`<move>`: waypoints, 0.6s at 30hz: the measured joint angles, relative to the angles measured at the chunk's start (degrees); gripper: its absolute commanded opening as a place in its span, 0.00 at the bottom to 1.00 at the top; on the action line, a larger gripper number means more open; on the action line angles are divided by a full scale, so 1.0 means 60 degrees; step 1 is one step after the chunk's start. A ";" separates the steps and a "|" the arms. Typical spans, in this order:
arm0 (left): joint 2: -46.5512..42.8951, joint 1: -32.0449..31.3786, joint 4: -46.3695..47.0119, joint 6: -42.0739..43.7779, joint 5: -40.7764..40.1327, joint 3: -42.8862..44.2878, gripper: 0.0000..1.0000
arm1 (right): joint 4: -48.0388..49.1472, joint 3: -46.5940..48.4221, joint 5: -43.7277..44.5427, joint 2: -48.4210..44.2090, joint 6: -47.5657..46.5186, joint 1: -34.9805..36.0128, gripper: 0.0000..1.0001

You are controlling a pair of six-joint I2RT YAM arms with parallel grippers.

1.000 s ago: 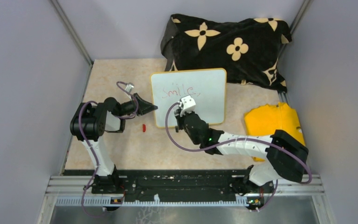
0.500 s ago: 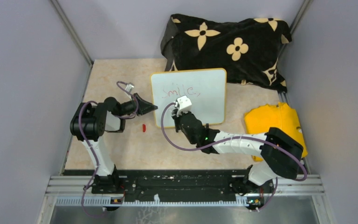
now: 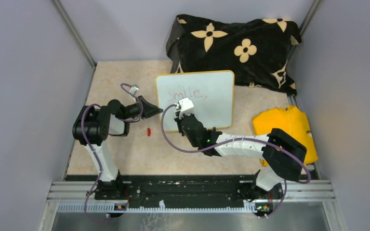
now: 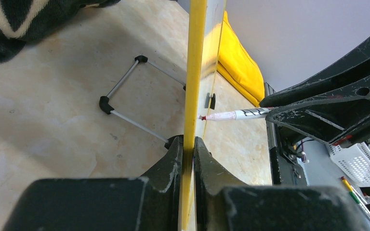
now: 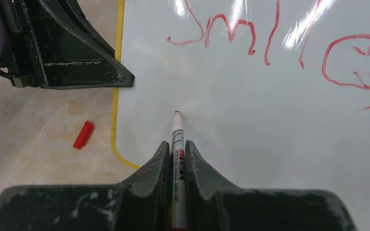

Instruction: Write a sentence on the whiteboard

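Note:
The whiteboard (image 3: 207,98) stands tilted mid-table, its yellow frame (image 4: 192,72) seen edge-on in the left wrist view. My left gripper (image 3: 155,111) is shut on its left edge (image 4: 189,149). Red lettering "Smile," (image 5: 270,43) (image 3: 187,93) runs across the board's top. My right gripper (image 3: 179,115) is shut on a red-tipped marker (image 5: 177,139). The marker tip (image 5: 176,113) is at the board's surface below the "S", near the lower left corner. The marker also shows in the left wrist view (image 4: 231,115).
A red marker cap (image 3: 148,131) (image 5: 83,134) lies on the table left of the board. A black flower-patterned cloth (image 3: 236,48) is heaped behind the board. A yellow cloth (image 3: 284,127) lies at the right. The board's wire stand (image 4: 135,96) is behind it.
My right gripper with the marker has moved slightly left and down below "Smile," in the board's lower left area. A comma now follows the word. The left gripper has not moved.

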 measured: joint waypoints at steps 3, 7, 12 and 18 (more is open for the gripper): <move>0.0000 -0.0004 -0.0040 0.0051 -0.0007 0.0004 0.06 | -0.0102 0.0124 0.0022 0.0087 0.0000 0.0007 0.00; 0.0000 -0.0007 -0.0076 0.0076 -0.0004 0.0026 0.05 | -0.0248 0.0280 0.0036 0.0146 0.0015 0.0018 0.00; 0.0000 -0.0011 -0.0131 0.0102 -0.0007 0.0036 0.05 | -0.0368 0.0455 0.0015 0.0259 0.0022 0.0018 0.00; 0.0000 -0.0011 -0.0193 0.0131 -0.0007 0.0055 0.05 | -0.0528 0.0550 -0.0135 0.0357 0.0087 0.0025 0.00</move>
